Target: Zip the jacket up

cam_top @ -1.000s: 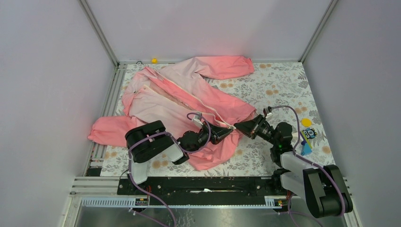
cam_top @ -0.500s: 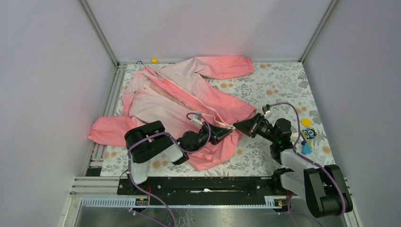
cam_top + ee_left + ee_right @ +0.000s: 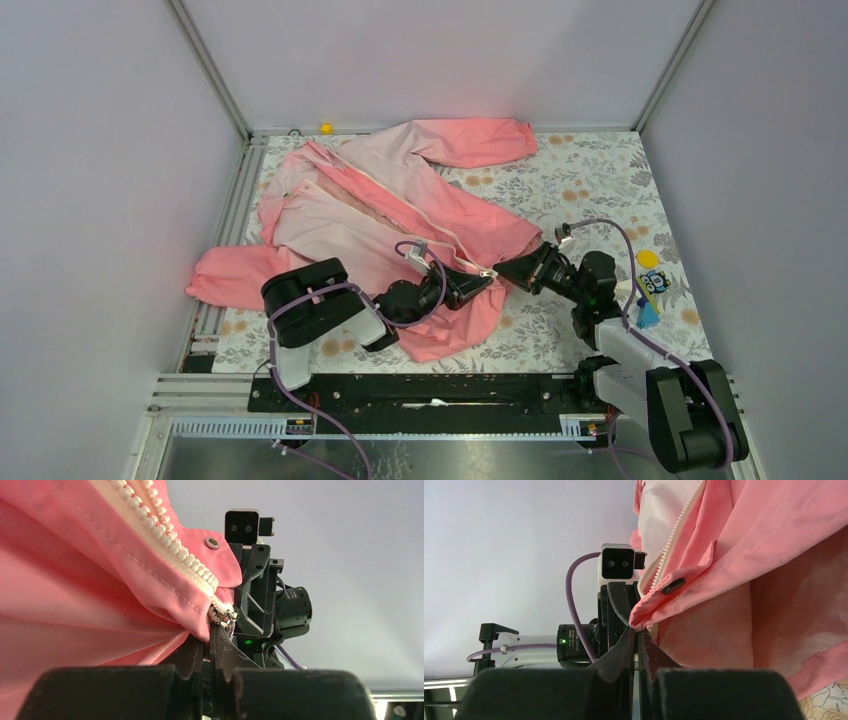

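In the top view, the large thin pink fabric jacket (image 3: 400, 200) lies spread across the floral-patterned surface (image 3: 590, 170). Its collar points toward the far left, and its lower front corner is held up between the two arms near the middle. Against the frame from one second earlier, we note only small changes. The right arm (image 3: 600, 300) has shifted its wrist slightly and its elbow now sits lower in the frame. The left arm (image 3: 330, 305) has edged toward the near left. The garment itself has not visibly moved, and both sets of jaws remain closed at the same meeting point. In the left wrist view, the left jaws are shut on the bottom end of the whitish toothed zipper (image 3: 170, 545), where a small metal fitting (image 3: 225, 616) shows just above the tips. In the right wrist view, the right jaws are clamped on the hem corner of the opposite front panel, beside its own row of teeth (image 3: 674, 530). We judge that the two zipper ends are still being aligned: the grips hold, but the zipper is not yet joined or drawn up.
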You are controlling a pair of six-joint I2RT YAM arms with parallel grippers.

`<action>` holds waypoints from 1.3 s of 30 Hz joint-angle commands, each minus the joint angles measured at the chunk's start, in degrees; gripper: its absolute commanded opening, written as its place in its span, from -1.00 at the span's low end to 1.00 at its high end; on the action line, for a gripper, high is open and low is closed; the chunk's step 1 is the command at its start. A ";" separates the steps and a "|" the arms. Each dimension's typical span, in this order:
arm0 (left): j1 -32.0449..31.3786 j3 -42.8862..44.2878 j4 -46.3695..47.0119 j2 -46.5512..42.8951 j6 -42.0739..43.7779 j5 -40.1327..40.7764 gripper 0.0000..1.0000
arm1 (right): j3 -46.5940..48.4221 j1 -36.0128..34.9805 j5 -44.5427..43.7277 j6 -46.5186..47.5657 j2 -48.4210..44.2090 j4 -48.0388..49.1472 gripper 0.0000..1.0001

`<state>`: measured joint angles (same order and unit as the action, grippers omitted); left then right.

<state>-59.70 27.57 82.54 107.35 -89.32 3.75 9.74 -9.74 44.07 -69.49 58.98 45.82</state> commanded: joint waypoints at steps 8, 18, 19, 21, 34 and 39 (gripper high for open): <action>-2.30 5.19 9.08 -0.68 1.55 -0.79 -1.00 | 3.27 -5.58 -5.20 10.07 -4.57 -16.12 -0.94; -3.13 6.27 9.48 -0.06 0.79 -0.65 -1.00 | 3.72 -6.34 -10.44 16.17 -4.99 -22.18 -0.98; -3.26 6.51 9.52 -0.05 0.62 -0.67 -1.00 | 3.66 -6.48 -10.86 16.14 -4.55 -21.76 -0.99; -3.48 6.88 9.57 -0.02 0.30 -0.72 -1.00 | 3.43 -7.13 -12.50 16.66 -3.83 -21.31 -0.99; -4.10 12.89 8.68 1.47 0.14 -2.34 -1.00 | 2.28 -12.94 -22.33 18.86 -1.96 -21.28 -1.00; -4.11 8.39 9.21 -0.64 0.19 -0.57 -1.00 | 2.55 -12.92 -22.12 19.00 -1.29 -22.43 -1.00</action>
<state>-60.99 33.71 72.82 111.22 -88.05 7.88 13.28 -20.25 20.62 -52.51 56.27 28.88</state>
